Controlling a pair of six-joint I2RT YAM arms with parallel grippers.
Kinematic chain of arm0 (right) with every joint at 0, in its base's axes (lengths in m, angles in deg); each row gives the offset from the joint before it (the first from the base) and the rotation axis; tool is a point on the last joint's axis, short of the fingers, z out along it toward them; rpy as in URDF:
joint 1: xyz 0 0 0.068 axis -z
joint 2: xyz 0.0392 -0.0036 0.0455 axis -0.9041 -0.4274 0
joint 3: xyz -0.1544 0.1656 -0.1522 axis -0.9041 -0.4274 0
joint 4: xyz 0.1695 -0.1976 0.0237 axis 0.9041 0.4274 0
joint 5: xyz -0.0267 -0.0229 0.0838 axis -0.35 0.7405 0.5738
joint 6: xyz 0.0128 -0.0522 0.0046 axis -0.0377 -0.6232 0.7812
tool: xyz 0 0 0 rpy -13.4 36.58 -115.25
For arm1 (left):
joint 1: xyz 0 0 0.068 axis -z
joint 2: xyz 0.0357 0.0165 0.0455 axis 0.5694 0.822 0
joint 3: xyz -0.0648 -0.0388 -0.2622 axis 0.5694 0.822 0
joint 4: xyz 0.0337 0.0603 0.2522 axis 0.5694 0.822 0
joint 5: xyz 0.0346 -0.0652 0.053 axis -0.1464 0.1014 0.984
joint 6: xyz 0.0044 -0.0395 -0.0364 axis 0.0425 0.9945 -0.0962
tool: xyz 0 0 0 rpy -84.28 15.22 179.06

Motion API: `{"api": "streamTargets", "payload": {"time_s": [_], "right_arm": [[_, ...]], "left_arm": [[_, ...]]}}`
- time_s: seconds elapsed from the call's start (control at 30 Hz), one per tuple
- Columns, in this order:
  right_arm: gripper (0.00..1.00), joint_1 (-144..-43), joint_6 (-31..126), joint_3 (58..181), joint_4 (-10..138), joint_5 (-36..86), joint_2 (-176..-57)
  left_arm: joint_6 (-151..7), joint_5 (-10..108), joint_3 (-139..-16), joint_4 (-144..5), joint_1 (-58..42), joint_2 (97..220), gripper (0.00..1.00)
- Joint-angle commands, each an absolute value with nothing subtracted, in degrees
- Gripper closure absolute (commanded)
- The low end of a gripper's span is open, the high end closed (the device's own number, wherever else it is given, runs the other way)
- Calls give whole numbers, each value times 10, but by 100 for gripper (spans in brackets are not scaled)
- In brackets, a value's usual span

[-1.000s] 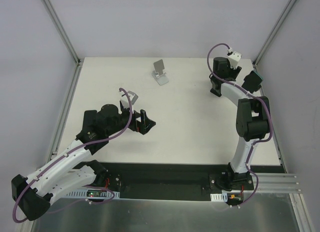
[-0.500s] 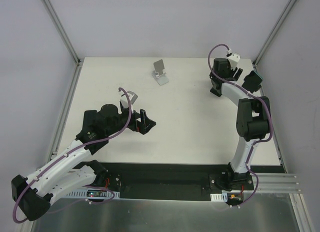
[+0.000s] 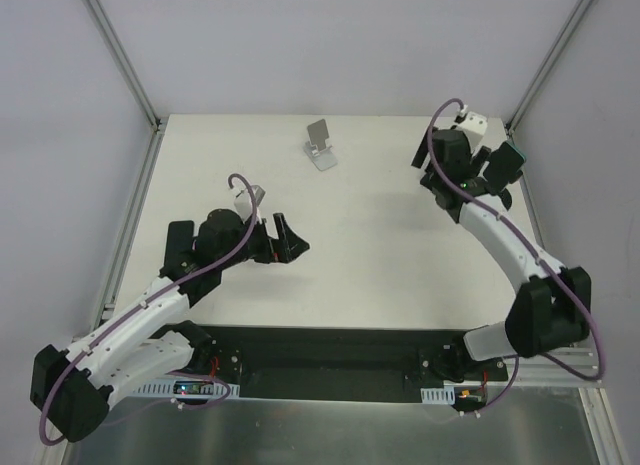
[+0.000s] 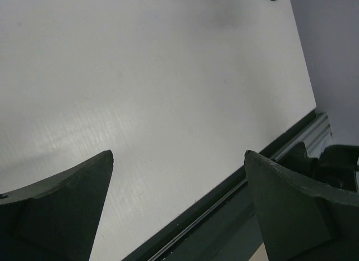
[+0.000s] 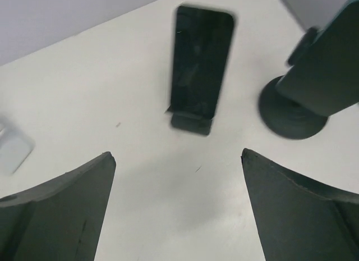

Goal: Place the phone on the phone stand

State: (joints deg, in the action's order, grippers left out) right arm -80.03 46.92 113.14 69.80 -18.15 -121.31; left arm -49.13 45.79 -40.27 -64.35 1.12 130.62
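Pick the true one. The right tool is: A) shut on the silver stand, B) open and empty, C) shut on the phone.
B: in the right wrist view the right tool gapes wide with nothing in it, and the phone stands untouched beyond it.

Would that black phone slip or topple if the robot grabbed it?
The phone looks like a flat, rigid slab, so it probably won't bend. Its face seems glossy, so it may be slippery. It appears propped on a small dark base, so a sideways nudge could tip it.
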Motion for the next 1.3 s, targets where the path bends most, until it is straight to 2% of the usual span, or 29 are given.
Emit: {"api": "streamTargets", "payload": {"time_s": [0.0, 0.1, 0.13, 0.17, 0.27, 0.4, 0.47, 0.5, 0.6, 0.67, 0.7, 0.73, 0.8, 0.97, 1.17, 1.27], "right_arm": [[4, -909, 492, 1036, 712, -122, -1092], [4, -940, 550, 954, 703, 29, -1033], [4, -945, 564, 927, 682, 78, -1019], [4, -950, 580, 887, 672, 163, -1005], [4, -985, 595, 833, 665, 250, -945], [4, -992, 578, 821, 722, 272, -846], [4, -992, 567, 820, 765, 262, -811], [4, -992, 562, 821, 779, 257, -779], [4, -992, 545, 819, 808, 238, -724], [4, -990, 539, 816, 817, 224, -705], [4, -989, 537, 814, 817, 223, -693], [4, -988, 536, 814, 820, 222, -690], [4, -985, 534, 814, 821, 223, -687], [4, -985, 522, 812, 819, 212, -689], [4, -990, 495, 822, 838, 183, -684], [4, -989, 491, 830, 846, 181, -684]], "left_arm": [[-443, 416, -440, -660, -67, 1382, 1], [-460, 366, -494, -670, -110, 1475, 3], [-467, 350, -510, -698, -130, 1501, 10], [-477, 316, -526, -713, -139, 1554, 25], [-500, 288, -620, -732, -167, 1674, 37], [-546, 248, -795, -736, -193, 1822, 49], [-582, 248, -850, -731, -202, 1898, 48], [-589, 249, -900, -729, -205, 1922, 40], [-630, 245, -990, -725, -206, 2005, 29], [-639, 248, -1056, -714, -207, 2059, 28], [-643, 250, -1078, -704, -208, 2077, 30], [-647, 251, -1097, -700, -208, 2092, 38], [-654, 264, -1146, -690, -208, 2131, 44], [-656, 237, -1229, -690, -210, 2199, 49], [-659, 253, -1267, -691, -209, 2234, 50], [-653, 238, -1289, -690, -209, 2252, 60]]}}
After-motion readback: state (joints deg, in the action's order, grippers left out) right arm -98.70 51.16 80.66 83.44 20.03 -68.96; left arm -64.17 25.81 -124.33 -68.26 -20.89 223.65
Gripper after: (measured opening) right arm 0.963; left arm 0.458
